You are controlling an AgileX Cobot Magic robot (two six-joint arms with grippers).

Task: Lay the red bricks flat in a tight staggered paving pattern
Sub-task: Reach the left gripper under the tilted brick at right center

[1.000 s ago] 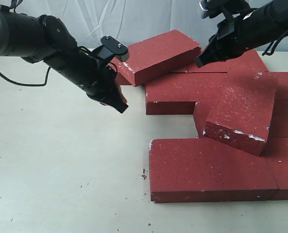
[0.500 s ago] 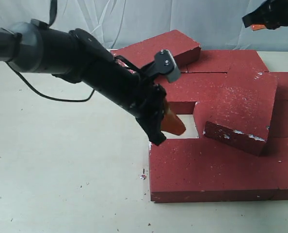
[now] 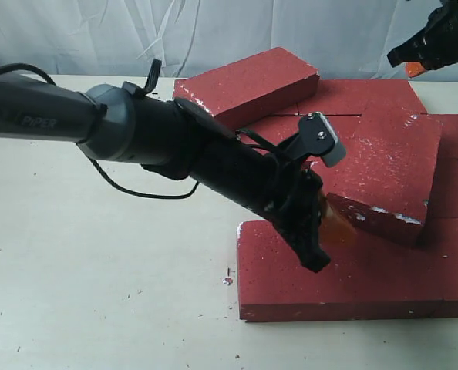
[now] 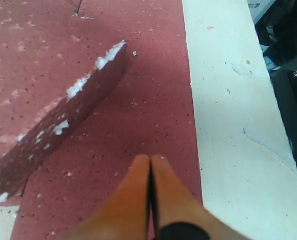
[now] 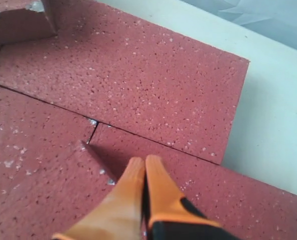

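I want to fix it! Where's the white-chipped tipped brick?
Exterior view, right of centre: the tipped brick leans on flat bricks beside the left gripper.

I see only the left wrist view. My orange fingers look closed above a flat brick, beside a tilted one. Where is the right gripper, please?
Observer: The right gripper is shut and empty, raised at the back right in the exterior view.
Operator: Thank you. Is any other brick not flat?
Observer: Yes. One more brick lies slanted on top of the flat bricks of the back row, toward the left.
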